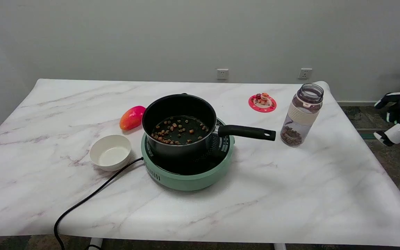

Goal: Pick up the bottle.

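Note:
The clear bottle (302, 114) stands upright near the table's right side, its mouth uncovered, a white band round its middle and brown bits at its bottom. My right hand (399, 118) hangs in the air beyond the table's right edge, well to the right of the bottle and apart from it. Its fingers point left toward the table, spread, with nothing in them.
Left of the bottle a black pot (181, 125) with brown bits sits on a green hotplate (189, 173); its handle (247, 132) points at the bottle. A red disc (262, 103) lies behind. A white bowl (110, 152), a mango (132, 117) and a black cable (89, 199) are on the left.

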`<state>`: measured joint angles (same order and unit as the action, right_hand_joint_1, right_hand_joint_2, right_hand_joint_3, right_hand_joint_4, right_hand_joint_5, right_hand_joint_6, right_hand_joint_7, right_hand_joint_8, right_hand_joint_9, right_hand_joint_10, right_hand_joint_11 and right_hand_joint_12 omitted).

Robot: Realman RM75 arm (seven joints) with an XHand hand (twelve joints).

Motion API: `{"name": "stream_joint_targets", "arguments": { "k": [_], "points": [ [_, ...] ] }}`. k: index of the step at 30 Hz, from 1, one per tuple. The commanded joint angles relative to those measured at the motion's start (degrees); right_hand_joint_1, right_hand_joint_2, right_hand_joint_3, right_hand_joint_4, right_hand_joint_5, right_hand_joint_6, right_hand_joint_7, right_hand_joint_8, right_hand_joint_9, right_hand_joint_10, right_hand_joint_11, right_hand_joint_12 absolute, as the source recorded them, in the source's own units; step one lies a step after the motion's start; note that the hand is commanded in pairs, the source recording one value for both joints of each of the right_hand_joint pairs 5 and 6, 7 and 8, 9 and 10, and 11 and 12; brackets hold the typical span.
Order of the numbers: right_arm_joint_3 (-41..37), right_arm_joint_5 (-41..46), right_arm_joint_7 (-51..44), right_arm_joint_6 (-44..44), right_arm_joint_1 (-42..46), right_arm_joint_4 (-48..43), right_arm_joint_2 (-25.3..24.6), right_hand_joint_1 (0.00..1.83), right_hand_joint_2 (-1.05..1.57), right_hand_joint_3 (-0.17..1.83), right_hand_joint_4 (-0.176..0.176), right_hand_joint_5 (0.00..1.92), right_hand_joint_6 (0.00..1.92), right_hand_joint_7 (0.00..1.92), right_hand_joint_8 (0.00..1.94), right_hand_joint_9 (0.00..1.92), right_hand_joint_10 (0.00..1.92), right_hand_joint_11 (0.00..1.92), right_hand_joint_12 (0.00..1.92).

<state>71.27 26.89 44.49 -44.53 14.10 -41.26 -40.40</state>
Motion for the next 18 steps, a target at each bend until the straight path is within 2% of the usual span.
{"name": "stream_joint_targets", "arguments": {
  "k": [1, 15, 17, 18],
  "points": [
    [2.43, -10.56, 1.78, 8.93, 0.06, -7.63, 2.23, 1.35, -0.29, 1.53, 0.0, 0.78, 0.78, 1.33, 1.33, 1.36, 1.36, 0.9, 0.9],
    [2.59, -11.67, 1.78, 9.16, 0.31, -10.02, 4.23, 1.35, -0.25, 1.52, 0.0, 0.76, 0.76, 1.31, 1.31, 1.37, 1.37, 0.89, 0.89],
    [2.51, -11.05, 4.68, 10.18, 0.31, -11.21, 4.23, 1.36, -0.3, 1.53, 0.0, 0.7, 0.7, 1.25, 1.25, 1.33, 1.33, 0.88, 0.88],
    [2.35, -10.88, 6.69, 10.75, 0.31, -11.61, 4.16, 1.38, -0.43, 1.51, 0.0, 0.56, 0.56, 1.16, 1.16, 1.26, 1.26, 0.86, 0.86]
  ]
}}
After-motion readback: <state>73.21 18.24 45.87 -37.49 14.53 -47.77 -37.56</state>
